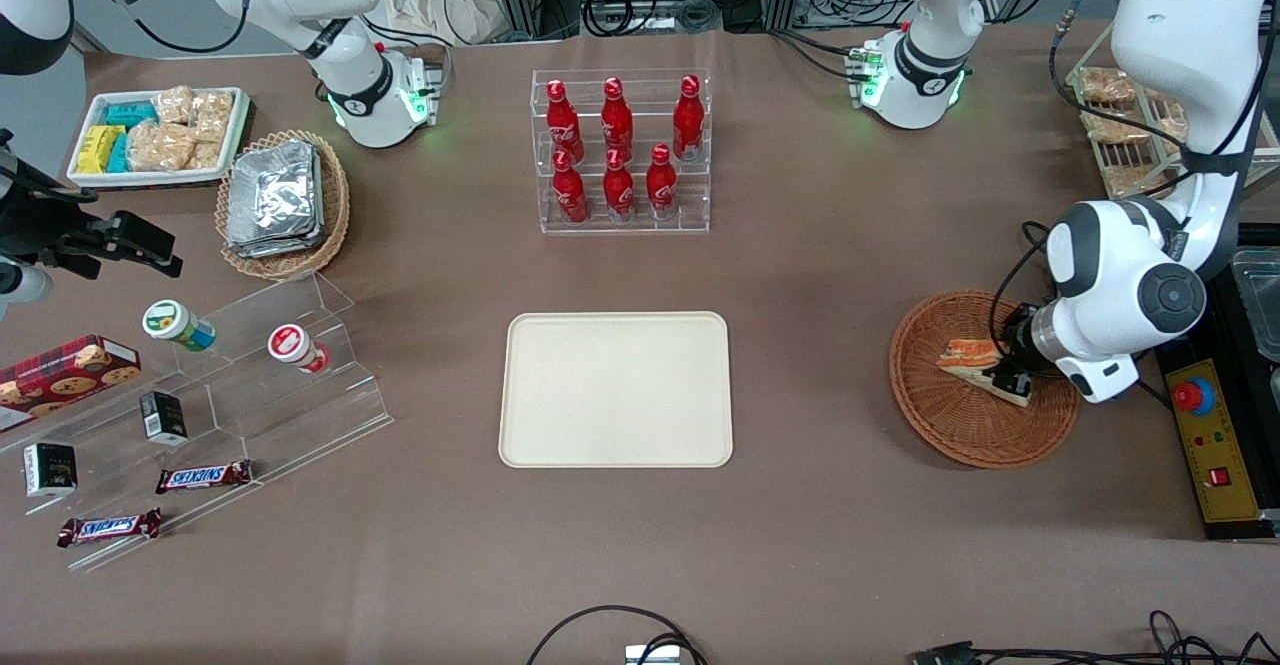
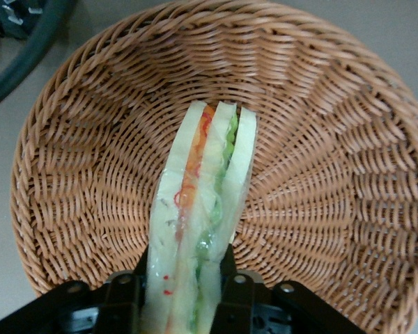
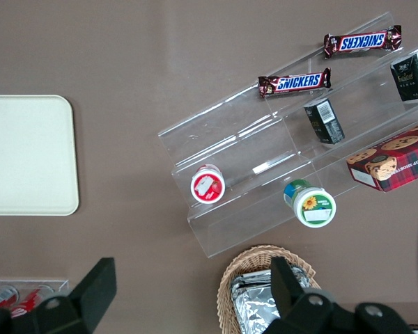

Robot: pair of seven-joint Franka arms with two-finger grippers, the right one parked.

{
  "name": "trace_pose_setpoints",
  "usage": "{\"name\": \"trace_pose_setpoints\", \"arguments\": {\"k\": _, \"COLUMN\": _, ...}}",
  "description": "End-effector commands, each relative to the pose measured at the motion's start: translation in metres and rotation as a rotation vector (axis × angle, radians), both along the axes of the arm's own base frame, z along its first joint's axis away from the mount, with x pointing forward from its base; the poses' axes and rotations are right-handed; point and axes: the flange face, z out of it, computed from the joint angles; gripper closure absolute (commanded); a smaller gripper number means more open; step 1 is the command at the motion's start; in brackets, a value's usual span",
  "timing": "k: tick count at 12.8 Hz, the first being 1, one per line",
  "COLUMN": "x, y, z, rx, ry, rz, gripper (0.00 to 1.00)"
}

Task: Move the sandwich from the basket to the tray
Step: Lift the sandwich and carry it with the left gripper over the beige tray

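Note:
The sandwich [image 1: 968,357], a clear-wrapped white-bread wedge with orange and green filling, lies in the reddish-brown wicker basket [image 1: 935,415] toward the working arm's end of the table. My left gripper [image 1: 1012,377] is down in the basket and closing around the sandwich's wide end. In the left wrist view the sandwich [image 2: 205,216] stands on edge between the two black fingers [image 2: 235,299], its tip pointing away over the basket's floor [image 2: 320,181]. The cream-beige tray [image 1: 616,389] lies bare at the table's middle; its corner shows in the right wrist view [image 3: 28,156].
A clear rack of red bottles [image 1: 620,150] stands farther from the camera than the tray. A yellow control box [image 1: 1212,440] lies beside the basket. A clear stepped shelf with cups and snack bars [image 1: 250,385], a foil-packet basket [image 1: 283,200] and a white snack tray [image 1: 160,133] lie toward the parked arm's end.

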Motion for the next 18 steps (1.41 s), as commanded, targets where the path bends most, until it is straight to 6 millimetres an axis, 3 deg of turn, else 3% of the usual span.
{"name": "trace_pose_setpoints", "arguments": {"k": 1, "x": 0.018, "y": 0.002, "z": 0.034, "rx": 0.013, "ry": -0.015, "rz": 0.003, "gripper": 1.0}}
{"name": "trace_pose_setpoints", "arguments": {"k": 3, "x": 0.036, "y": -0.011, "z": 0.072, "rx": 0.01, "ry": 0.018, "rz": -0.045, "gripper": 1.0}}
{"name": "trace_pose_setpoints", "arguments": {"k": 5, "x": 0.053, "y": -0.043, "z": 0.122, "rx": -0.004, "ry": 0.017, "rz": -0.182, "gripper": 1.0}}
{"name": "trace_pose_setpoints", "arguments": {"k": 7, "x": 0.058, "y": -0.09, "z": 0.161, "rx": -0.034, "ry": 0.028, "rz": -0.474, "gripper": 1.0}}
{"name": "trace_pose_setpoints", "arguments": {"k": 10, "x": 0.06, "y": -0.163, "z": 0.201, "rx": -0.057, "ry": -0.052, "rz": -0.81, "gripper": 1.0}}
{"name": "trace_pose_setpoints", "arguments": {"k": 11, "x": 0.058, "y": -0.202, "z": 0.202, "rx": -0.069, "ry": -0.067, "rz": -0.919, "gripper": 1.0}}
{"name": "trace_pose_setpoints", "arguments": {"k": 14, "x": 0.079, "y": -0.288, "z": 0.186, "rx": -0.114, "ry": -0.13, "rz": -1.066, "gripper": 1.0}}
{"name": "trace_pose_setpoints", "arguments": {"k": 16, "x": 0.076, "y": -0.34, "z": 0.152, "rx": -0.139, "ry": -0.11, "rz": -1.136, "gripper": 1.0}}
{"name": "trace_pose_setpoints", "arguments": {"k": 18, "x": 0.055, "y": -0.394, "z": 0.112, "rx": -0.151, "ry": -0.079, "rz": -1.21, "gripper": 1.0}}
